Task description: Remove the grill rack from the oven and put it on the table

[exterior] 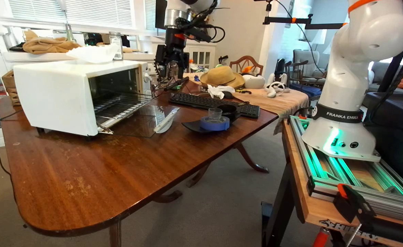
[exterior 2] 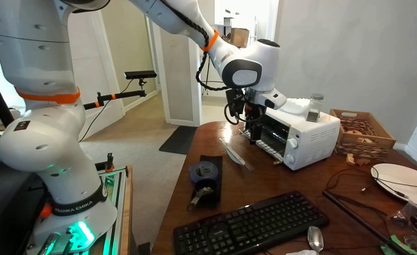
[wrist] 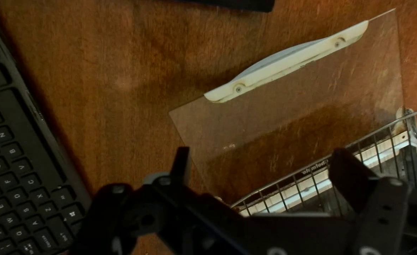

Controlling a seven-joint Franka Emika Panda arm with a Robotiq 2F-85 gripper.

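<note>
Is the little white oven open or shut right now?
Open: the glass door is folded down in front of the oven, its handle out over the table, and the oven's dark inside shows.

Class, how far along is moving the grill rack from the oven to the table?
Done: the oven has its glass door lowered, and the grill rack juts past the front.
In hand: the gripper is open near the rack, holding nothing, probably poised to grasp.
Left: gripping it, drawing it fully out, laying it on the table.
</note>
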